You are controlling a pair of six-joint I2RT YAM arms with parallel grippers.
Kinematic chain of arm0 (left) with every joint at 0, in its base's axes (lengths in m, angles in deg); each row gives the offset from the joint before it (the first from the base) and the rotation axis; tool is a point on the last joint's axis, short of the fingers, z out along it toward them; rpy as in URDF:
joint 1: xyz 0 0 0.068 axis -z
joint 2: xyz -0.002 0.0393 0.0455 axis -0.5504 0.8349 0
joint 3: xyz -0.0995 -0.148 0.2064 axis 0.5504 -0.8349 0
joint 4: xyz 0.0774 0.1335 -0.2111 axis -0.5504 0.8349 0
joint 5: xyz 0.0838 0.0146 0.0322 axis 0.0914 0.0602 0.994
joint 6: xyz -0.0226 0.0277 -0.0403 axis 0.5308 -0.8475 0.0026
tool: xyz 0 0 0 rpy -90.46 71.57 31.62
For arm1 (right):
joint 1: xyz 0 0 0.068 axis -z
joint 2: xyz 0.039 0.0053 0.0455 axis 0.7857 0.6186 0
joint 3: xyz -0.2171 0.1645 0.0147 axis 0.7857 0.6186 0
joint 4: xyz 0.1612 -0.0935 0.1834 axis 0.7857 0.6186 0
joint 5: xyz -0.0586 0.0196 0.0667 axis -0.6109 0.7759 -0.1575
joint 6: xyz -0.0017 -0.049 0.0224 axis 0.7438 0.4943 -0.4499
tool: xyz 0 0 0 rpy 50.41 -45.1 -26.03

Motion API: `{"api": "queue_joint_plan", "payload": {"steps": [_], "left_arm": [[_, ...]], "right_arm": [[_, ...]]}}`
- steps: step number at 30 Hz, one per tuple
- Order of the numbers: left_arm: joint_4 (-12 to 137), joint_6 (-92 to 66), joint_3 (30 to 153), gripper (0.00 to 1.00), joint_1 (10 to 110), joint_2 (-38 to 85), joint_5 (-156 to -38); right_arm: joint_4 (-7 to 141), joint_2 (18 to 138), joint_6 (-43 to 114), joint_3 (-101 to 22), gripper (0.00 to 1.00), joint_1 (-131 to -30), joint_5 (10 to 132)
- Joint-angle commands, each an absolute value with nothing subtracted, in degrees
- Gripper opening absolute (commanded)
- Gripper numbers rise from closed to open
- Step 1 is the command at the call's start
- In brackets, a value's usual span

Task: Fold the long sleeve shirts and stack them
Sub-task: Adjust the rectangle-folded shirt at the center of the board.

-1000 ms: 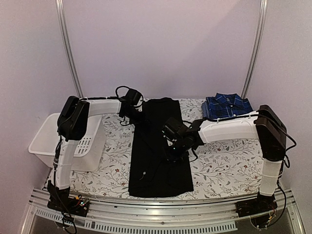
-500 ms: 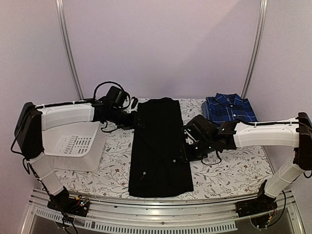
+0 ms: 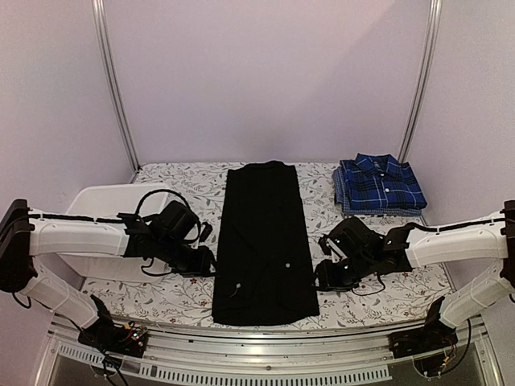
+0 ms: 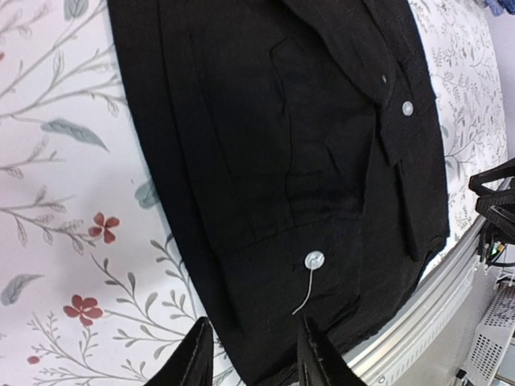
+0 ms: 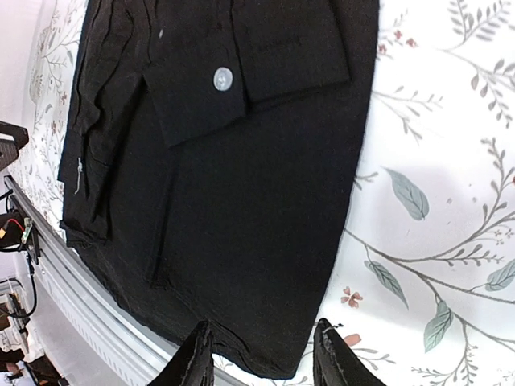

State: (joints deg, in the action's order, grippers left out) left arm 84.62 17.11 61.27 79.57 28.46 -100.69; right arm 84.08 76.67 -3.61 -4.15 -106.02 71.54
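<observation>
The black long sleeve shirt (image 3: 264,241) lies folded into a long narrow strip down the middle of the table, collar at the far end. A blue plaid shirt (image 3: 378,183) sits folded at the far right. My left gripper (image 3: 208,265) is low at the strip's near left edge. In the left wrist view it (image 4: 253,354) is open above the black cloth (image 4: 265,145), close to a pale button (image 4: 314,260) with a loose thread. My right gripper (image 3: 320,277) is at the near right edge. It (image 5: 264,354) is open over the hem (image 5: 241,185), holding nothing.
A white slotted basket (image 3: 105,195) stands at the left, partly behind my left arm. The floral tablecloth (image 3: 378,289) covers the table. A metal rail (image 3: 257,354) runs along the near edge, just past the shirt's hem.
Both arms swung from the shirt's far and middle part down to its near end, one at each side edge, and rose slightly. Both grippers' jaws opened a little.
</observation>
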Motion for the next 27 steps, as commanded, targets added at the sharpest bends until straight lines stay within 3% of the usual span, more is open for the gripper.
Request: {"api": "queue_joint_plan", "payload": {"steps": [1,15,27], "left_arm": [[81.9,22.97,56.68,0.35,81.74,26.0,-100.19],[75.36,27.13,51.79,0.37,83.76,29.37,-101.37],[75.76,27.26,52.15,0.36,83.76,29.32,-101.29]], "right_arm": [[78.39,75.4,-7.33,-1.09,0.41,-105.49,75.92],[72.36,77.04,-8.23,3.36,0.39,-100.93,78.7],[84.25,89.92,3.5,-16.96,0.34,-100.21,65.49]]}}
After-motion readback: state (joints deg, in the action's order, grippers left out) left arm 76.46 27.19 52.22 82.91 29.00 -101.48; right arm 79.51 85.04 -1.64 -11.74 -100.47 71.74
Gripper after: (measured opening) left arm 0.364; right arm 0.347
